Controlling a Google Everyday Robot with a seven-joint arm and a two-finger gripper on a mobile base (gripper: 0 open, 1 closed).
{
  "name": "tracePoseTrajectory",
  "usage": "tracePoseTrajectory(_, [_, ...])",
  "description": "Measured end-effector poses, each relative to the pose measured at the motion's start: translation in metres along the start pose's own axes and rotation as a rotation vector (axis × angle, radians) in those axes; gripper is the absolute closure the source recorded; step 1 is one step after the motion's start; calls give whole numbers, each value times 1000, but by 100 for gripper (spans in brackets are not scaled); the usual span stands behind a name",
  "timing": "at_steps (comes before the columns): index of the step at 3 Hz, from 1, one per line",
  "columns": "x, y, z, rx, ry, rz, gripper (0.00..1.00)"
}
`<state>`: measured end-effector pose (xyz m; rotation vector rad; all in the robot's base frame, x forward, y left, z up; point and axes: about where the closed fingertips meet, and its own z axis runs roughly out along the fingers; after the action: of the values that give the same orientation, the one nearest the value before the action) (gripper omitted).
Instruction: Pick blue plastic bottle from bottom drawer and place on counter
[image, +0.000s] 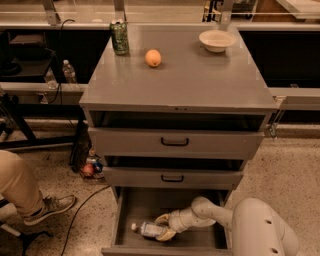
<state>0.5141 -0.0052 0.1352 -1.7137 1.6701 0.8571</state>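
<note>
1. Currently the gripper (161, 228) is reaching low inside the bottom drawer (137, 207), its 2 fingers spread, 1 on each side of the blue plastic bottle (148, 229).
2. The bottle is lying on its side on the drawer floor, its white cap pointing away from the claw.
3. The counter (190, 85) is sitting well above the claw, carrying 1 green can (119, 37), 1 orange (153, 58) and 1 bowl (217, 40).
4. Between claw and counter, 2 drawers with black handles (175, 142) are sitting.
</note>
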Motion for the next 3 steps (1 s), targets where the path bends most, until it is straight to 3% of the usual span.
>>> tracePoseTrajectory(1, [-1, 0, -1, 0, 0, 0, 88])
tracePoseTrajectory(2, [-1, 0, -1, 0, 0, 0, 100])
tracePoseTrajectory(3, [-15, -8, -12, -2, 7, -49, 100])
